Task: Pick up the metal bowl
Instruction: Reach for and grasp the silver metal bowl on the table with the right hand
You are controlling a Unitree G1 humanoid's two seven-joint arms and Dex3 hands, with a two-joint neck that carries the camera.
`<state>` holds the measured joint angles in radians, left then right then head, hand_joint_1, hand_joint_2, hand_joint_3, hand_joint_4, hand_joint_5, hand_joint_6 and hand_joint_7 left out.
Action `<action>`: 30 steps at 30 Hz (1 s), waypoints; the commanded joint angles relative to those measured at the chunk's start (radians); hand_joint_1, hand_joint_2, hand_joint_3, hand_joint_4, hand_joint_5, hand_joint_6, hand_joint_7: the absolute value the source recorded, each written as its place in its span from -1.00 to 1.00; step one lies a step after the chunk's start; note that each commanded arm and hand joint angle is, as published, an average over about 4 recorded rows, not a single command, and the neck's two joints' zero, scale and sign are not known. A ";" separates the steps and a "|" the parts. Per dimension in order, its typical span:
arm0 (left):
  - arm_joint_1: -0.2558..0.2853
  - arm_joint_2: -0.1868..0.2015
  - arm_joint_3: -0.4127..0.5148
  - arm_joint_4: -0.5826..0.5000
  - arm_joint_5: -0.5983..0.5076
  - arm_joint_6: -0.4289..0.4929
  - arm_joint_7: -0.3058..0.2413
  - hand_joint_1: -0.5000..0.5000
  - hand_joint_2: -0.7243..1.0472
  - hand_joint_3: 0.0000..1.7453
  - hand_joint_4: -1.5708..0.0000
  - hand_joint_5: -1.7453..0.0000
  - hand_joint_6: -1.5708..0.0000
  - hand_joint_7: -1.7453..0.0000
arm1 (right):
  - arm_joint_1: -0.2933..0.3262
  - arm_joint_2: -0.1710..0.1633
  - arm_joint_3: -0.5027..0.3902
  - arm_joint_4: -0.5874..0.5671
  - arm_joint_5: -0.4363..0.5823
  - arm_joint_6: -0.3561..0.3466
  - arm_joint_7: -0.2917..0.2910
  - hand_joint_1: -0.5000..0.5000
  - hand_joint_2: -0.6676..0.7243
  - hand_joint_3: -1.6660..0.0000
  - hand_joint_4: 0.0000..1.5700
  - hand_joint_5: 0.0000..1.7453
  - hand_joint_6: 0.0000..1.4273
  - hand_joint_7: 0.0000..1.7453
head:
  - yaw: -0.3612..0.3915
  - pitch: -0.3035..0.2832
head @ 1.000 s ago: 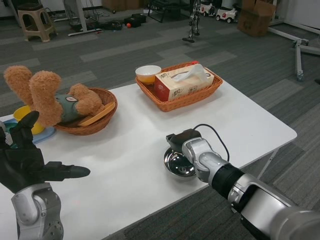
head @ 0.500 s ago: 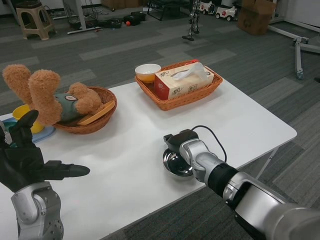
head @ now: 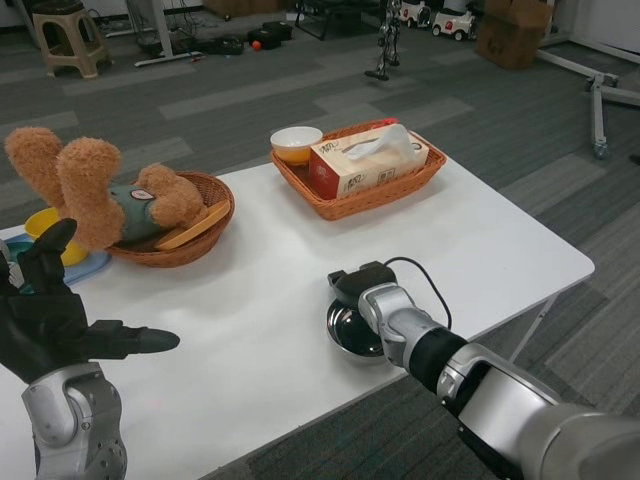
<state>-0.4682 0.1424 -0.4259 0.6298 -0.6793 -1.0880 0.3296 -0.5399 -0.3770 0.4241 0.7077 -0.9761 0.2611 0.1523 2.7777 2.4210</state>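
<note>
— Near the front edge of the white table (head: 300,250), what sits under the right arm?

— A small shiny round metal bowl (head: 352,330), resting on the tabletop a little right of centre. Its far rim is covered by the black right hand (head: 352,283), which lies on that rim.

— Is the hand clamped on the bowl?

— I cannot tell. The hand is seen from behind, the fingers are hidden, and the bowl looks flat on the table. A black cable loops up from the wrist.

— And the other hand?

— The black left hand (head: 55,325) is raised at the picture's left, well apart from the bowl, holding nothing, with one finger pointing right and the thumb lifted.

— What lies further out?

— At the far side of the table stands an oblong woven orange-brown basket (head: 420,180) holding a red and cream cardboard tissue box (head: 365,160) with a white tissue sticking up. In that basket's left corner is a small cream and yellow bowl (head: 296,144). Toward the left is a round woven brown basket (head: 205,235) with a fuzzy brown teddy bear (head: 95,190) lying in it, legs up, beside a flat wooden piece (head: 195,230). Left of that, a yellow dish (head: 40,228) sits on a light blue plate (head: 88,266).

— Beyond the table?

— Grey carpet floor (head: 200,100), a beige plastic stool (head: 70,40) and brown cardboard boxes (head: 515,35).
</note>
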 commanded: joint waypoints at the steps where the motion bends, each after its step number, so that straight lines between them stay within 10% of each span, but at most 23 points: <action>1: 0.015 0.008 0.002 0.001 0.004 -0.007 -0.001 -0.91 -0.90 -1.00 -0.43 -0.53 1.00 0.92 | -0.015 0.005 0.002 0.006 0.007 -0.009 -0.007 -0.92 0.89 1.00 -0.99 -1.00 -0.98 -0.92 | -0.003 -0.001; 30: 0.019 0.008 0.001 0.000 0.004 -0.007 -0.001 -0.92 -0.90 -1.00 -0.43 -0.53 1.00 0.92 | -0.034 0.003 0.053 0.055 0.022 -0.027 -0.008 -0.88 0.82 1.00 -1.00 -0.97 -1.00 -0.92 | -0.002 -0.007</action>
<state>-0.4660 0.1425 -0.4259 0.6298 -0.6793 -1.0880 0.3296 -0.5693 -0.3762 0.4677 0.7476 -0.9568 0.2346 0.1414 2.7754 2.4135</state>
